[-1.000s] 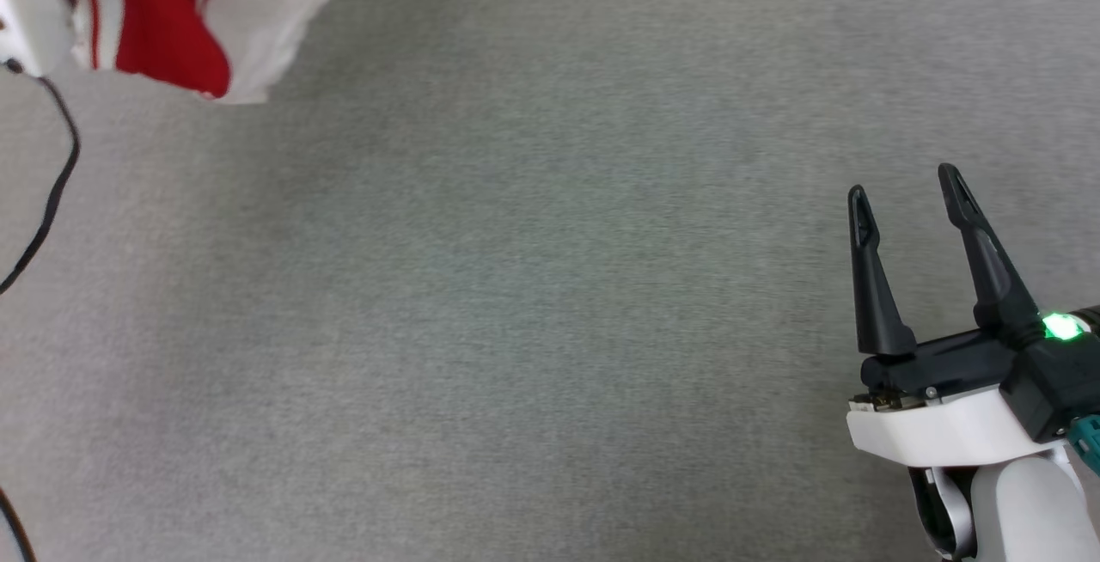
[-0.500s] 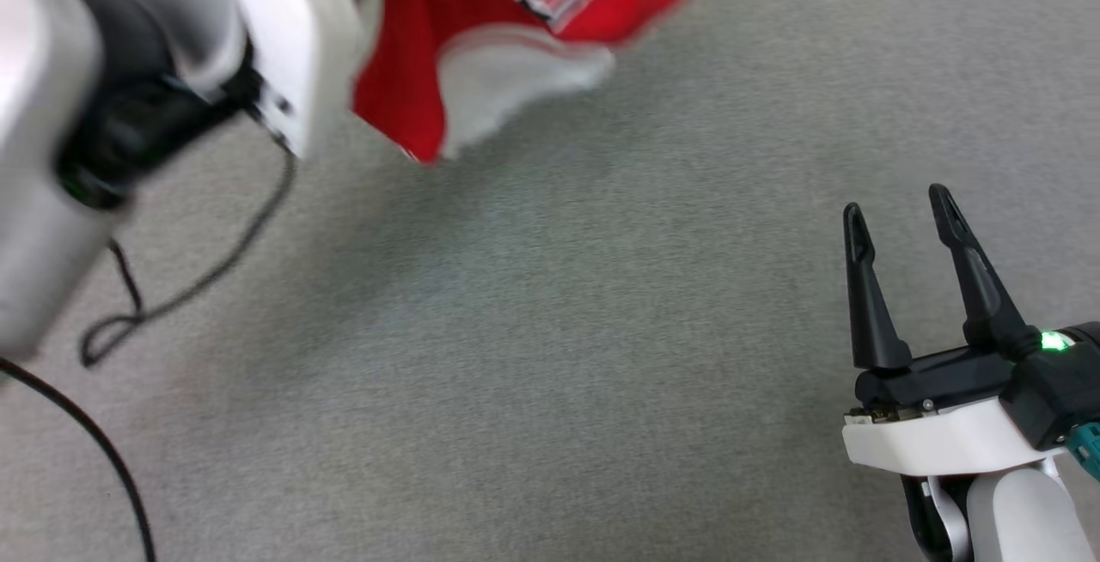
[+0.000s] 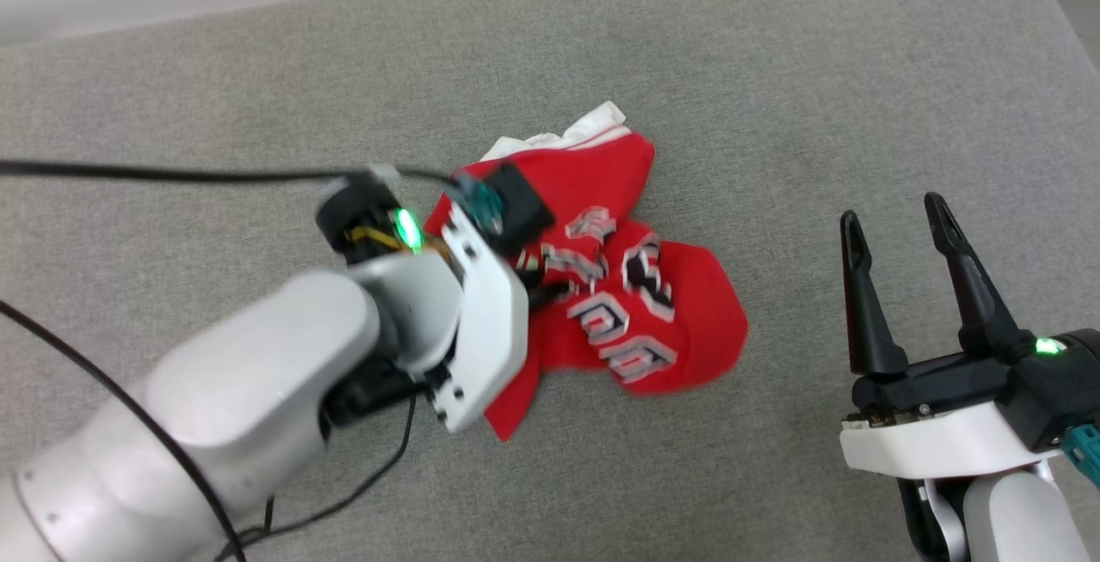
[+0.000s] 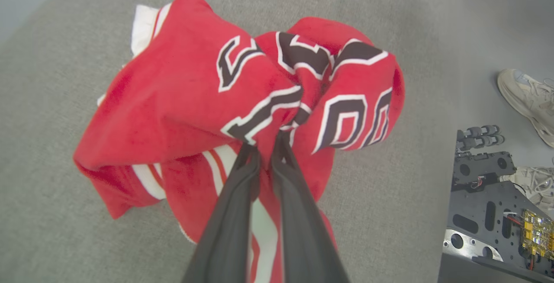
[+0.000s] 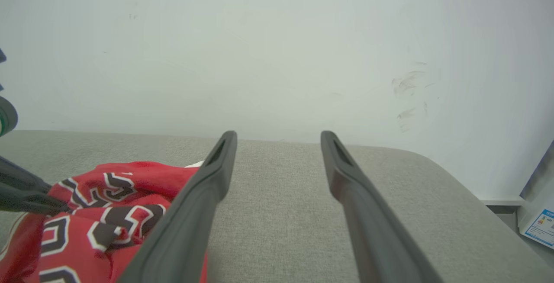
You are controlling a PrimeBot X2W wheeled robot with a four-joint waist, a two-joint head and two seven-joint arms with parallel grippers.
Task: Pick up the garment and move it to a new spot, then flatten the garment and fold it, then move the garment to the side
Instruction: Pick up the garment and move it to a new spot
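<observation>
The left tool (image 4: 265, 146) is pinched tight on a bunched fold of the red garment (image 3: 679, 313), which sits crumpled on the gray table (image 3: 816, 72), black lettering up. Right of the garment, well apart from it, the right tool (image 3: 892, 210) stands wide open and empty.

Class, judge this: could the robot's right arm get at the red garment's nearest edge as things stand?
Probably yes. The right gripper stands open beside the garment, with bare grey surface between them. The left gripper, shut on its middle, leaves that edge free.
</observation>
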